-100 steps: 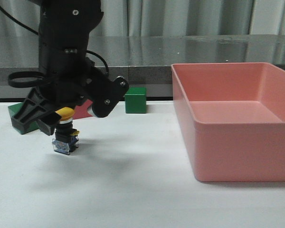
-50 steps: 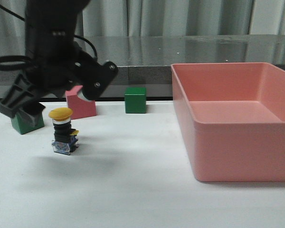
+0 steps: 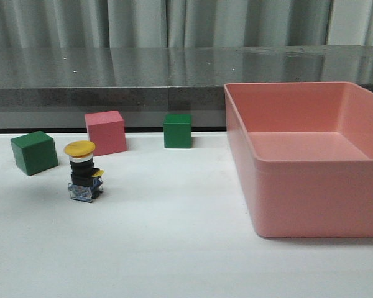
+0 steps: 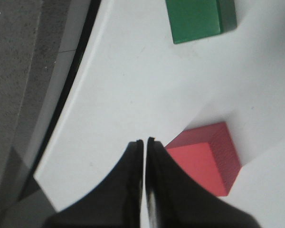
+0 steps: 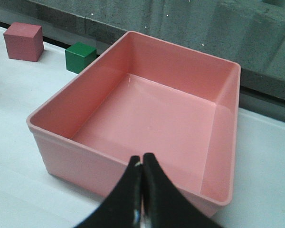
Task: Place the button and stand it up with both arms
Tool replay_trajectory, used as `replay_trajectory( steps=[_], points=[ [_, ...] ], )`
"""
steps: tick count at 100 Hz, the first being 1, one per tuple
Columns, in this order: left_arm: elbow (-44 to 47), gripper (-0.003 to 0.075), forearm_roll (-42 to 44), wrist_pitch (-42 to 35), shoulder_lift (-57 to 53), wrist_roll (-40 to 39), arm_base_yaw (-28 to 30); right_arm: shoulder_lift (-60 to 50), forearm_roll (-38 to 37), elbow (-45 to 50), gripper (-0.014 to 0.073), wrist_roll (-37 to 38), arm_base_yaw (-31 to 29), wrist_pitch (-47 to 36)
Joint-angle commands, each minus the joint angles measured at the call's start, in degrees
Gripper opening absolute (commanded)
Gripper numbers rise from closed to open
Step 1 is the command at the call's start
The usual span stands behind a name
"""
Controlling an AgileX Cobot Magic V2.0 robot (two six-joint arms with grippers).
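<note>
Now the left arm has gone from the front view — the push button (image 3: 83,173) stands upright, released, beside the green cube (image 3: 33,152). Both grippers — left (image 4: 145,142), right (image 5: 141,157) — sit closed, empty.

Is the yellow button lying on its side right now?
No, the button stands upright on the table, yellow cap on top, clear base down.

button (image 3: 84,173) upright on table (image 3: 174,248), cubes behind, bin (image 3: 311,161) right
</note>
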Motion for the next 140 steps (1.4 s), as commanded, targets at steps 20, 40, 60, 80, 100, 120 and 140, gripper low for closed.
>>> replay_trajectory(
  steps=[20,40,60,80,100,120,140],
  points=[
    [9.05,-0.002,-20.33,-23.96,-17.9,-2.71,7.77,0.33,0.72,-1.53,-0.006,-0.18,-0.26,-3.93],
    [26.2,-0.002,-27.49,-36.02,-33.59,-2.71,7.99,0.33,0.72,-1.53,-0.006,-0.18,-0.26,-3.93],
    [41.52,-0.002,-33.92,-45.86,-48.85,-2.71,7.99,0.33,0.72,-1.53,-0.006,-0.18,-0.26,-3.93],
    [49.99,-0.002,-35.73,-48.54,-60.14,-2.71,7.99,0.33,0.72,-1.53,-0.006,-0.18,-0.26,-3.93],
    [53.2,-0.0019,-35.73,-47.53,-62.78,-2.71,7.99,0.33,0.72,-1.53,-0.006,-0.18,-0.26,-3.93],
    [54.45,-0.002,-35.73,-47.53,-62.78,-2.71,7.99,0.33,0.72,-1.53,-0.006,-0.18,-0.26,-3.93],
    [54.56,-0.002,-35.61,-49.09,-62.78,-2.71,7.28,0.33,0.72,-1.53,-0.006,-0.18,-0.26,-3.93]
  ],
)
